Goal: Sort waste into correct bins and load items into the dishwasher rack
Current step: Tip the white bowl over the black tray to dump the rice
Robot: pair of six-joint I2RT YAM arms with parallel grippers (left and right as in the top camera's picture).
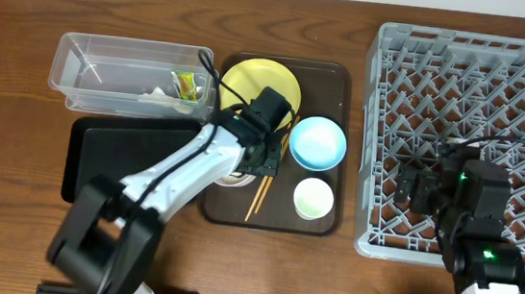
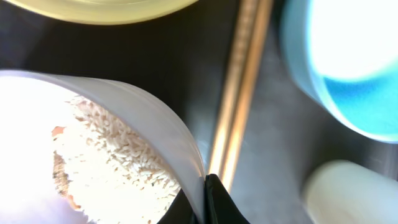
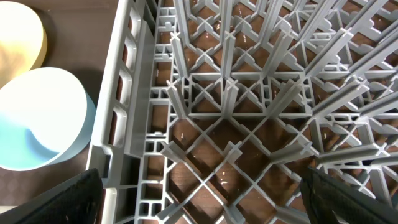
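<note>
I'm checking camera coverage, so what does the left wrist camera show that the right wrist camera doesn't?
Only the left wrist: the left gripper shut on the rim of the white bowl holding rice, the chopsticks, and the small pale cup. Only the right wrist: the grey lattice of the dishwasher rack under the open right gripper. Both: the light blue bowl and the yellow plate.

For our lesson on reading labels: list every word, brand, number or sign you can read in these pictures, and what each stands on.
No text can be read anywhere.
The snack wrapper in the clear box bears orange marks, too small to read as letters.
The yellow plate, light blue bowl, white bowl and dishwasher rack show no print.
</note>
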